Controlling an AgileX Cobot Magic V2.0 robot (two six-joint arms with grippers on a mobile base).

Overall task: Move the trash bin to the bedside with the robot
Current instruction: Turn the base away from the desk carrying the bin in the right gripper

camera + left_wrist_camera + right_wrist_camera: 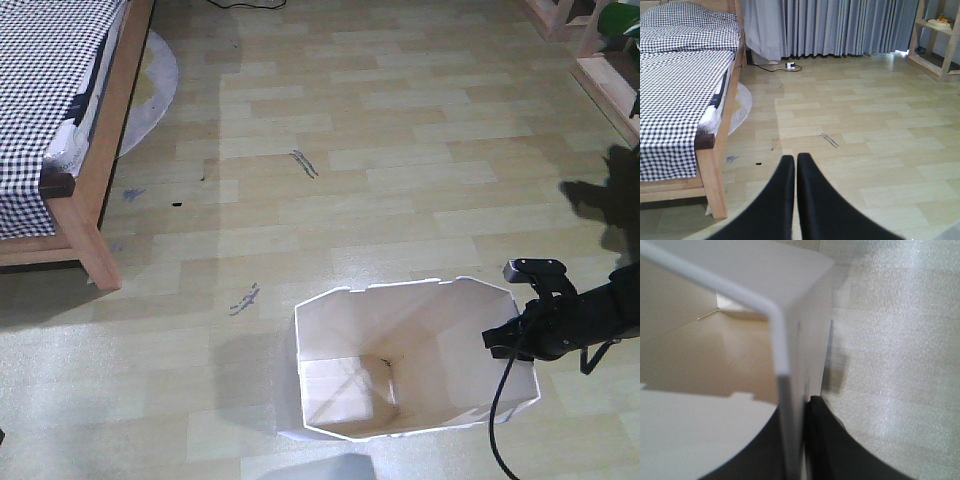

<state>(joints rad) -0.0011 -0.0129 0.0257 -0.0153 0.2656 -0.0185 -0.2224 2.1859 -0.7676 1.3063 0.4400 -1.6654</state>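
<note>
Close below, the white bin (400, 360) stood on the floor (400, 150), well apart from the bed (60, 100). My right jaws seemed clamped on its rim wall, though that view was blurred; my left jaws were pressed together, empty. I judged the whole carry to the bedside not yet done.

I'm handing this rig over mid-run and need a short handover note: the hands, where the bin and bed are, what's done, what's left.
Left hand: shut, holding nothing, pointing over the floor toward the bed.
Right hand: shut on the trash bin, pinching its right wall at the rim, one finger inside and one outside.
Trash bin: upright on the floor, well apart from the bed, whose foot corner lies ahead to the left.
Done: the grasp is made.
Left: bring the bin beside the bed, then release.
</note>
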